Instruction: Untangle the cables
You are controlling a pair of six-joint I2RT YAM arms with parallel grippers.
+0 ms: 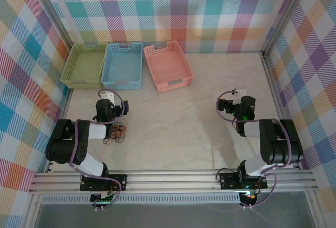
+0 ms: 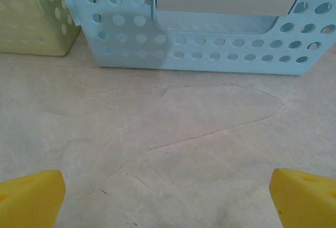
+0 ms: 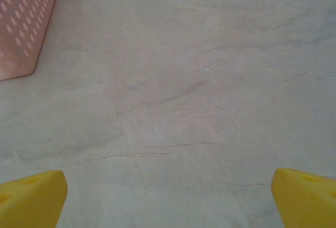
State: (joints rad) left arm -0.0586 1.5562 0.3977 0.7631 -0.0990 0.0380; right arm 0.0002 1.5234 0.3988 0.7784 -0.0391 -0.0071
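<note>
Lining the table (image 1: 199,133) toward 11 o'clock, the green basket (image 1: 84,66), blue basket (image 1: 122,66) and pink basket (image 1: 168,66), all perforated plastic, show bare lattice floors. The cables (image 1: 118,132), a thin red-orange and dark tangle, lie on the marbled surface at 5 o'clock of the left gripper (image 1: 106,96), apart from it; it and the right gripper (image 1: 240,91) both gape wide, grasping nothing.

The cables (image 1: 118,132) lay in one small, loose tangle of very thin red-orange and dark wires, looped over each other in a flat heap on the pale table (image 1: 184,128), just beside the left arm (image 1: 89,132).
</note>
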